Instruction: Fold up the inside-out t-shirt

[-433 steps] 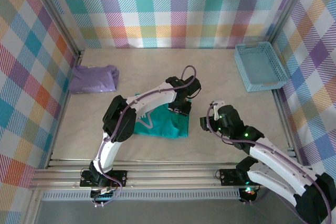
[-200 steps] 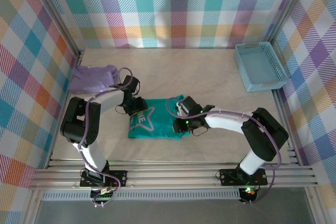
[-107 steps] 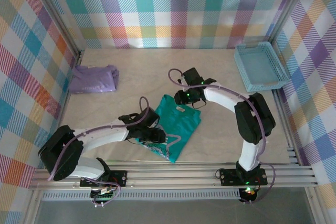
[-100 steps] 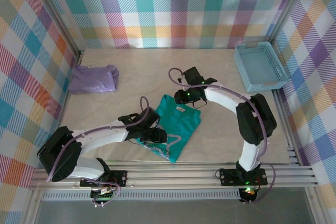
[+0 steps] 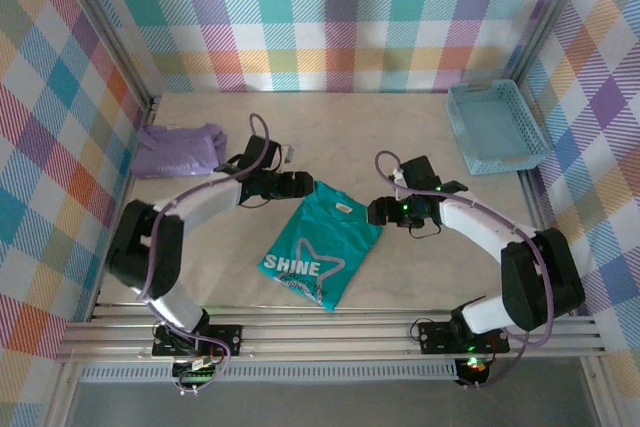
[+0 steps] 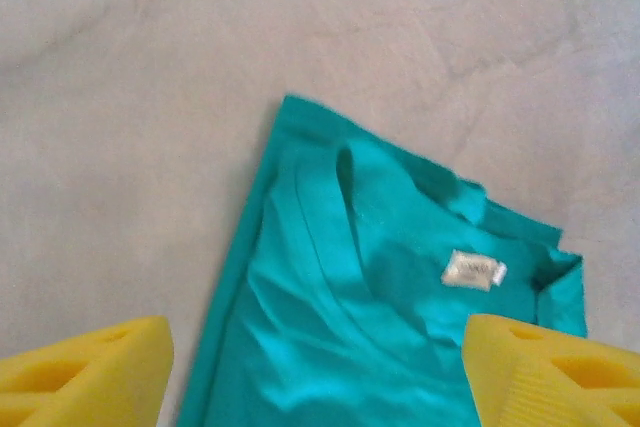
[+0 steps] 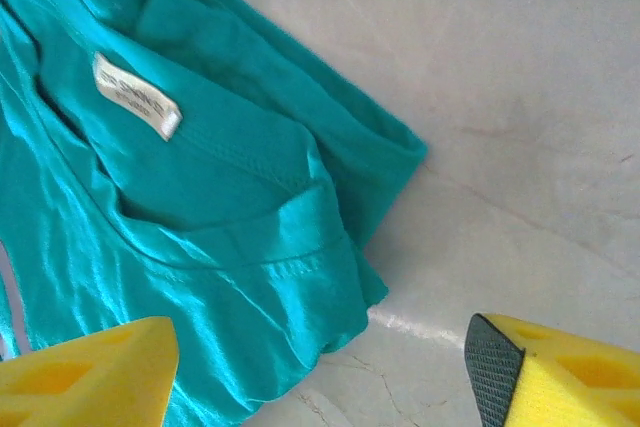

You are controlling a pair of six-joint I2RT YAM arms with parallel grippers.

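The inside-out t-shirt [image 5: 322, 245] is teal and lies folded in a slanted oblong on the table, a white "SHINE" star print up at its near end. Its collar and white label [image 6: 474, 271] are at the far end. My left gripper [image 5: 296, 185] hovers open by the shirt's far left corner; in the left wrist view its yellow fingers [image 6: 85, 372] straddle the collar area without touching it. My right gripper [image 5: 379, 212] stands open at the shirt's far right edge. In the right wrist view the shirt [image 7: 180, 207] passes by one finger [image 7: 90, 372] and bare table lies between the two.
A pale lavender garment [image 5: 180, 150] lies bunched at the far left by the wall. A light blue basket [image 5: 497, 127] sits at the far right corner. Plaid walls close in three sides, and metal rails [image 5: 320, 322] run along the near edge.
The left gripper has left the shirt's near edge and swung to its far left corner. The right gripper has drawn off the collar to the right. Both jaws have widened.
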